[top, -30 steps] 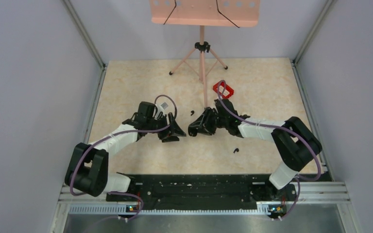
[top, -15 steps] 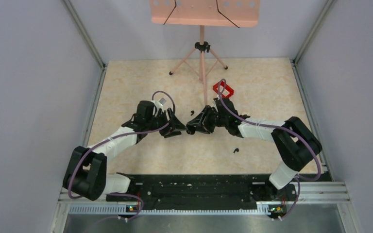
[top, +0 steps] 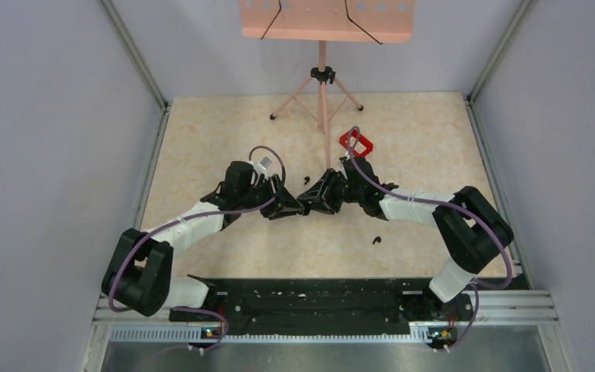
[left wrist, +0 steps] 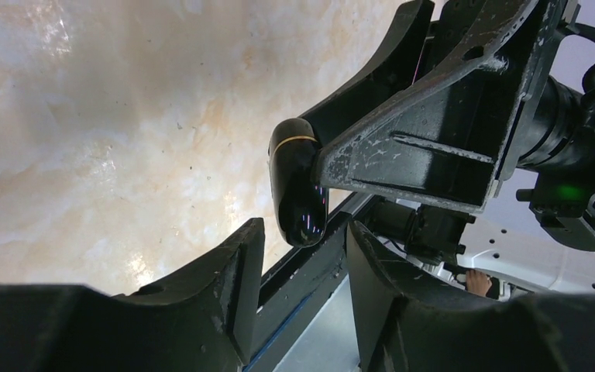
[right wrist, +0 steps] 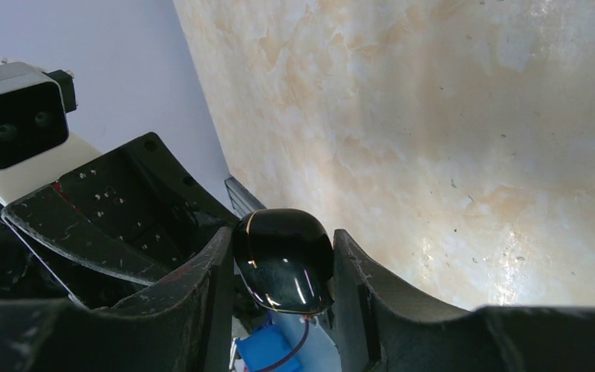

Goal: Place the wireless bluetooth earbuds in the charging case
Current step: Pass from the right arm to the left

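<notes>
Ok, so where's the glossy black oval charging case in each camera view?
Top external: the glossy black oval charging case is mid-frame, barely distinguishable at the right gripper tip.
Left wrist: centre, pinched by the right gripper.
Right wrist: lower centre, between its own fingers.
Shared landmark: the beige marbled tabletop.

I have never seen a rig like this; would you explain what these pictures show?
Two robot arms are bolted at the near edge of a table. One picture looks down from above; the other two come from cameras on each wrist, showing that arm's own fingers. The right hand grips the charging case, a glossy black pebble. The left hand is open, close to the case. Two tiny black earbuds lie on the table, one behind the hands, one nearer the arms' bases. A red tray sits farther back.
</notes>
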